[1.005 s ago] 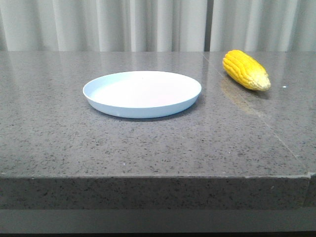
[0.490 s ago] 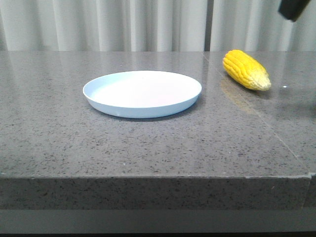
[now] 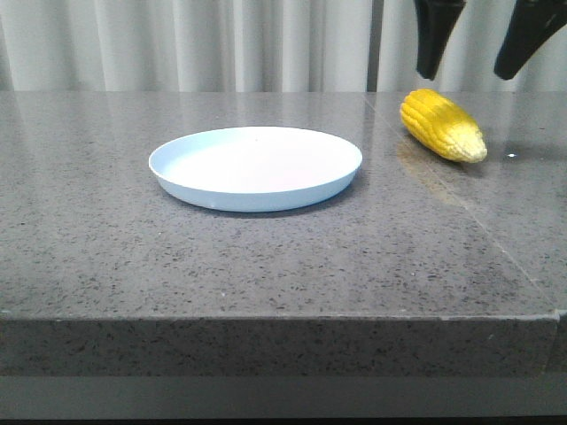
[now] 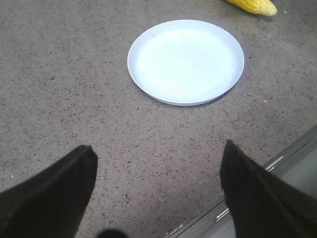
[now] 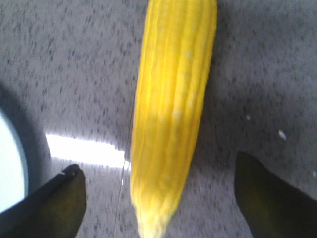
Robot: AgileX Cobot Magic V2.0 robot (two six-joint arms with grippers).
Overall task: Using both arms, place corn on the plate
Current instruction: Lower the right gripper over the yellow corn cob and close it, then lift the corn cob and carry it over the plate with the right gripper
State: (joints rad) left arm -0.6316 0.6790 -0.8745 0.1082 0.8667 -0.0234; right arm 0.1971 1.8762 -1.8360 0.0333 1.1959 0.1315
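Note:
The yellow corn (image 3: 441, 125) lies on the grey table at the back right, its pale tip toward the front right. The pale blue plate (image 3: 255, 166) sits empty left of it, near the table's middle. My right gripper (image 3: 477, 62) hangs open well above the corn, one black finger on each side. In the right wrist view the corn (image 5: 173, 114) lies between the spread fingers (image 5: 54, 208), untouched. My left gripper (image 4: 157, 163) is open and empty, back from the plate (image 4: 185, 62) near the table's front edge; the corn's tip (image 4: 255, 6) shows beyond the plate.
The grey speckled stone table (image 3: 266, 257) has a front edge near the camera and a seam running past the corn. A pale curtain (image 3: 221, 44) hangs behind the table.
My right gripper has come down into the front view from the top right and now hangs open over the corn. The corn and plate have not moved.

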